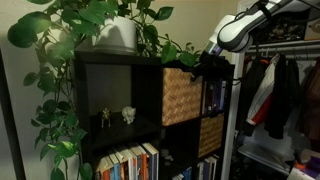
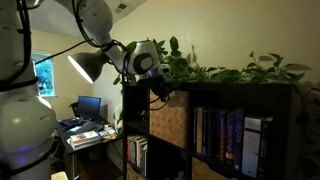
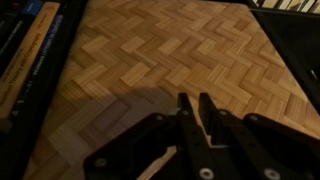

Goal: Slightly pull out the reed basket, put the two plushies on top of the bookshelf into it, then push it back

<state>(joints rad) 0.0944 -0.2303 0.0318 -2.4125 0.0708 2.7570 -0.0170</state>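
Observation:
The reed basket point(image 1: 181, 95) of light tan weave sits in an upper cubby of the black bookshelf point(image 1: 120, 90). It also shows in an exterior view point(image 2: 167, 122), and its checker front fills the wrist view point(image 3: 170, 50). My gripper point(image 1: 205, 68) hangs just in front of the basket's upper edge, also seen in an exterior view point(image 2: 160, 92). In the wrist view its fingers point(image 3: 195, 105) are pressed nearly together, hold nothing, and point at the basket front. I cannot make out the two plushies among the leaves on top of the shelf.
A potted trailing plant point(image 1: 117, 35) covers the shelf top. Two pale figurines point(image 1: 116, 117) stand in the cubby beside the basket. A smaller, darker basket point(image 1: 210, 135) sits below. A clothes rack point(image 1: 285, 90) stands beside the shelf. Books point(image 2: 225, 135) fill cubbies, and a desk point(image 2: 88, 128) stands behind.

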